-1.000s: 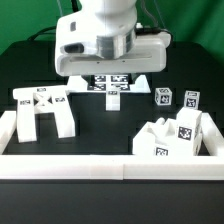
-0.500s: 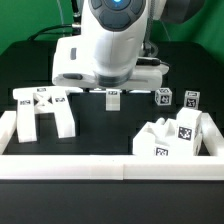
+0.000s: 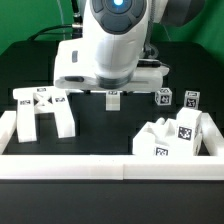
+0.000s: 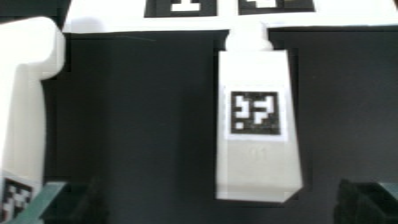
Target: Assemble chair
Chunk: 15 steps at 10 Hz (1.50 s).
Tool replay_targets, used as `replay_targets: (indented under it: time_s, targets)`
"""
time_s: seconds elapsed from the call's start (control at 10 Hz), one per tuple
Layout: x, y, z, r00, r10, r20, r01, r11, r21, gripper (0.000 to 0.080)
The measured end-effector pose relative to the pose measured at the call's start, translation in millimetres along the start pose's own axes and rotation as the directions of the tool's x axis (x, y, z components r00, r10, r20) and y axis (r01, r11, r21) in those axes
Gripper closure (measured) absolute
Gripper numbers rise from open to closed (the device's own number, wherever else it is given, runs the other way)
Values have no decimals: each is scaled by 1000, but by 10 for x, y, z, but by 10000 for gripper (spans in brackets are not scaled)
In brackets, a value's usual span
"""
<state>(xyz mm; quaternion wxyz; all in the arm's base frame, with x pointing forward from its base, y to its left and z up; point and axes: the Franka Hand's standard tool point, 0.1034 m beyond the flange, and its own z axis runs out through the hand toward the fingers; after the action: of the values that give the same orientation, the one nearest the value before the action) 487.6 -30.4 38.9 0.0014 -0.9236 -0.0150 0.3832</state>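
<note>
Wrist view: spread hand [image 4: 214, 205] over leg [image 4: 254, 120]

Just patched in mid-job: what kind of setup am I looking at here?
Probably a lab test bench for robot assembly: a black table edged by a white rail, white chair parts like the cross-braced frame wearing square tags, and a green backdrop.

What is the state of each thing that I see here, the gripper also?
Gripper: open, empty, above one leg.
Leg: lying flat, loose, between the open jaws.
Cross-braced frame: loose, not joined.
Seat block: joined to another leg.
Two small pieces: loose, apart from each other.
</note>
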Motion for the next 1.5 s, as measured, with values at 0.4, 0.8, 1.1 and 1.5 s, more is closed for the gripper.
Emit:
replay_targets:
  time_s: [0.4, 0.8, 1.1, 1.5]
  targets:
    - [-29, 2, 81, 1000, -4, 30, 4, 1000, 3, 151]
    - [-115, -80, 210, 973, 2, 229, -4, 1000, 6, 151]
    - [-66, -86, 247, 977, 1, 215, -2, 1000, 1, 151]
    - [18, -104, 402, 982, -4, 191, 5, 1000, -3, 151]
